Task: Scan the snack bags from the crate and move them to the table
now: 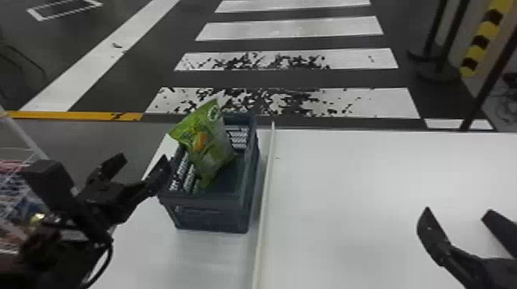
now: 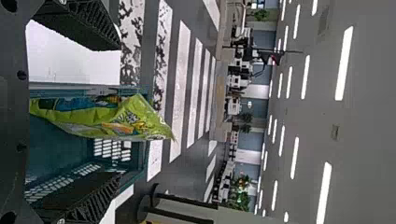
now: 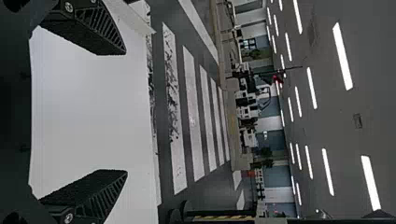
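Head view: the left claw (image 1: 144,157), spread wide and empty, angles toward the crate (image 1: 211,215) where a green snack bag (image 1: 209,148) leans; right claw (image 1: 457,212), open, empty, above the desk (image 1: 346,192).

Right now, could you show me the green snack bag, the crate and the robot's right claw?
Snack bag (image 1: 207,148): head view, middle of its printed side.
Crate (image 1: 211,217): head view, near outer wall.
Right gripper (image 1: 457,210): head view, midway between its fingertips.

No readable text anywhere.
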Robot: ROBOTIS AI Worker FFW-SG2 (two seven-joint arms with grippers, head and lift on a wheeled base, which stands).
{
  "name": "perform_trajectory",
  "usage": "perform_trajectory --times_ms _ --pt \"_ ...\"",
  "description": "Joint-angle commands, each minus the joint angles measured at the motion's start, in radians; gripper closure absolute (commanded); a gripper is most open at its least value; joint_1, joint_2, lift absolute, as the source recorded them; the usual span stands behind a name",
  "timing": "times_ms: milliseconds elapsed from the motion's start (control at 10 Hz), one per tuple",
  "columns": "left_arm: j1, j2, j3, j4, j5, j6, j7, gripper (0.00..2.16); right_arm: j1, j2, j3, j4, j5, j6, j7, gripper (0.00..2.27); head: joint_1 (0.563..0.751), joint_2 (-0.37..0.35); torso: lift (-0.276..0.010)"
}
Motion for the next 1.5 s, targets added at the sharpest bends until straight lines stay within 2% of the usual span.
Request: perform_trajectory --times_ms 0,100,200,500,1000,1200,1400 --pt "-0.087 0.000 -0.016 0.092 0.001 -0.003 -0.017 0.03 0.007 0.020 0.007 0.000 0.010 0.001 0.006 0.09 0.695 0.177 -0.095" --pt "-0.142 0.017 -0.037 0.146 0.001 -0.009 -0.020 0.04 0.011 0.031 0.018 -0.001 0.025 0.004 0.012 0.09 0.695 0.184 -0.095" --pt "-0.187 0.025 -0.048 0.186 0.001 -0.015 -0.030 0.05 0.014 0.037 0.027 0.000 0.049 0.010 0.012 0.09 0.695 0.193 -0.095" --pt "-0.311 0.029 -0.099 0.321 -0.002 -0.043 -0.056 0.05 0.039 0.046 0.036 -0.017 0.059 0.041 0.027 0.10 0.695 0.204 -0.095" --pt "-0.503 0.021 -0.212 0.540 -0.028 -0.092 -0.067 0.04 0.066 0.049 0.070 -0.024 0.089 0.041 0.033 0.10 0.695 0.195 -0.095" --pt "-0.552 0.015 -0.252 0.597 -0.045 -0.098 -0.063 0.04 0.068 0.049 0.076 -0.024 0.094 0.038 0.033 0.10 0.695 0.189 -0.095" --pt "-0.576 0.014 -0.280 0.632 -0.071 -0.110 -0.056 0.04 0.072 0.049 0.074 -0.024 0.092 0.038 0.033 0.10 0.695 0.180 -0.095"
